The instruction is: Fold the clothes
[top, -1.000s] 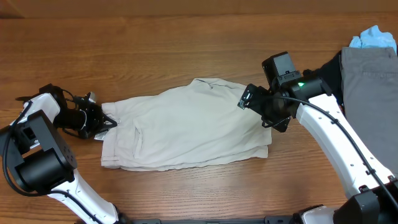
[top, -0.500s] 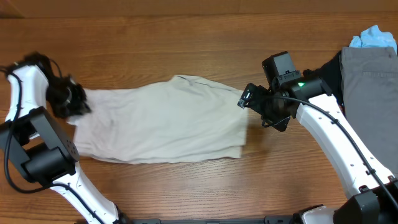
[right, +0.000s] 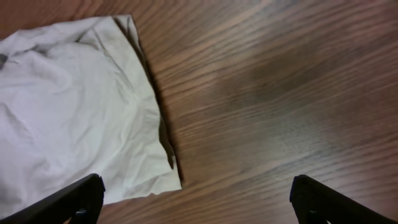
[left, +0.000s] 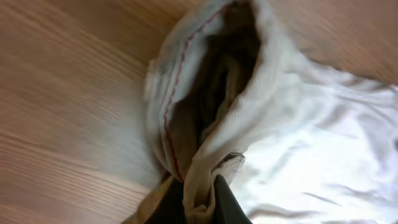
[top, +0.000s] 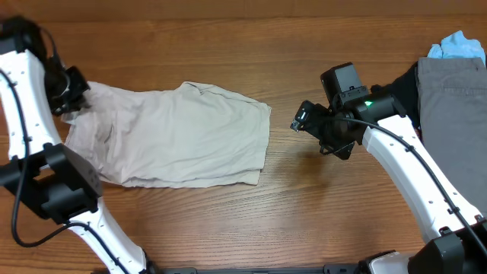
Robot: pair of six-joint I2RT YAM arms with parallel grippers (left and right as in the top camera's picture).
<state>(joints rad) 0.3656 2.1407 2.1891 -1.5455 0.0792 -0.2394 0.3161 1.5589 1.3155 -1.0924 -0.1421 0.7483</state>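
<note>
Two arms share the overhead view, with the cream-beige trousers [top: 175, 141] spread in a loose, rumpled sheet over the left and centre of the wooden worktop [top: 228, 38]. The left gripper [top: 74, 93] sits at the upper left of the frame, pinched onto the top left corner of the trousers, where the cloth rises into a small peak. The right gripper [top: 319, 137] hangs over bare wood right of centre, apart from the trousers' right edge, and touches nothing. Folded grey trousers [top: 453, 114] lie at the right edge of the frame, with a black garment [top: 407, 80] along their left side and a blue cloth [top: 456, 46] at their top. Next, the left wrist view shows the left gripper [left: 199, 202] at the bottom centre, its dark fingers [left: 227, 205] closed tight on a bunched fold of the trousers [left: 298, 124]; the fold gapes open above them, showing a shadowed inside and a line of red stitching along a seam, with the worktop [left: 62, 93] filling the left of the frame. Last, the right wrist view shows the right gripper [right: 194, 186] spread wide, its fingers [right: 71, 199] in the two bottom corners with the trousers' corner and the worktop [right: 280, 93] between them. The trousers [right: 68, 106] fill the upper left of that frame, their hemmed corner ending near the bottom left.
</note>
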